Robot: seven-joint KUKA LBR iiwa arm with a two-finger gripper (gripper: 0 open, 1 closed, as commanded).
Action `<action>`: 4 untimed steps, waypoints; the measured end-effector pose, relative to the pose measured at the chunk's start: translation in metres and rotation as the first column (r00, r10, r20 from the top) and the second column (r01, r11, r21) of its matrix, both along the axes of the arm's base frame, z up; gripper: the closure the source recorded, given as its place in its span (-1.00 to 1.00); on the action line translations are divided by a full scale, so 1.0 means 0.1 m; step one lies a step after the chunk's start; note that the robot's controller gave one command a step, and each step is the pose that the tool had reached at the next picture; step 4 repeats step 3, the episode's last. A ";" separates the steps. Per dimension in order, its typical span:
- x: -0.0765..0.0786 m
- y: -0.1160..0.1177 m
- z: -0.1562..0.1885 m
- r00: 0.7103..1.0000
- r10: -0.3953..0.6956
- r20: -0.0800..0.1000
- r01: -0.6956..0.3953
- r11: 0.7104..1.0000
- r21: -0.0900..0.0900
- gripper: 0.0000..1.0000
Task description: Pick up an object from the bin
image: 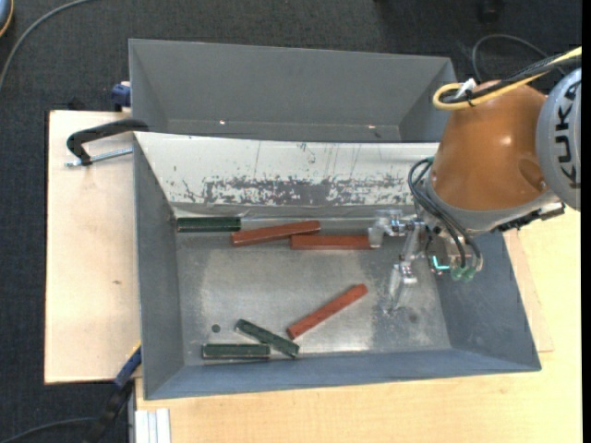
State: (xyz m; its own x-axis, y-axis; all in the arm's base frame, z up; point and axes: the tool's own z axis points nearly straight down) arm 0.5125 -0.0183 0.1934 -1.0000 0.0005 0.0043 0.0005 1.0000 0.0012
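The gripper [403,292] hangs low at the bin's [153,275] right side; spread or pressed together, nobody can tell. The slanted red-brown bar [326,311] lies just left, clear of the walls and probably easiest to grab.

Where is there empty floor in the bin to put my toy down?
The biggest bare patch is the left-middle floor, between the back row of bars and the two green bars in front. It is crowded along the back wall, and the gripper hangs beside the slanted red bar.
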 end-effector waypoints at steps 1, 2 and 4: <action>0.09 0.13 -1.25 0.896 0.444 0.002 -0.444 0.896 0.001 -1.00; 0.10 0.12 -1.23 0.896 0.443 0.006 -0.443 0.896 -0.001 1.00; 0.06 0.38 0.49 0.858 0.514 0.017 -0.514 0.858 -0.007 1.00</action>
